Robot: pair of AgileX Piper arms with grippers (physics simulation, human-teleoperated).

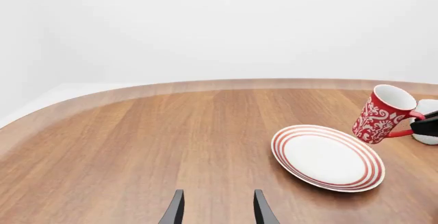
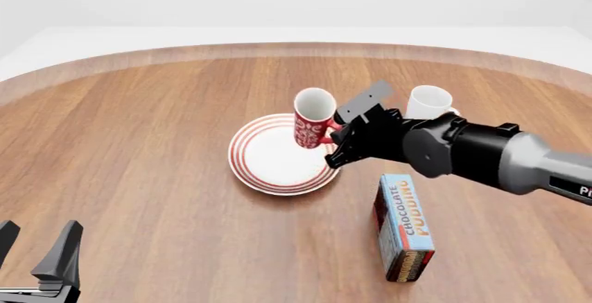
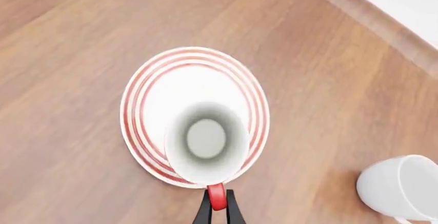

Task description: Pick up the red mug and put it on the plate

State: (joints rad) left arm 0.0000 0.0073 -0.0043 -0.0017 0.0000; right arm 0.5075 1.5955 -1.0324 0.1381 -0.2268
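The red mug [image 2: 312,119] with white pattern hangs tilted in the air over the far right part of the plate [image 2: 268,164], a white plate with red rings. My right gripper [image 2: 337,135] is shut on the mug's red handle [image 3: 216,197]. The right wrist view looks down into the mug's white interior [image 3: 206,142] with the plate [image 3: 157,96] below. In the left wrist view the mug [image 1: 380,114] is above the plate's [image 1: 327,157] edge. My left gripper [image 2: 37,251] is open and empty at the near left, far from both; its fingertips [image 1: 176,209] show in the left wrist view.
A plain white mug [image 2: 429,102] stands just right of the red mug, behind my right arm; it also shows in the right wrist view [image 3: 402,187]. A chocolate pudding box [image 2: 404,227] lies near right of the plate. The table's far edge [image 2: 296,48] curves behind.
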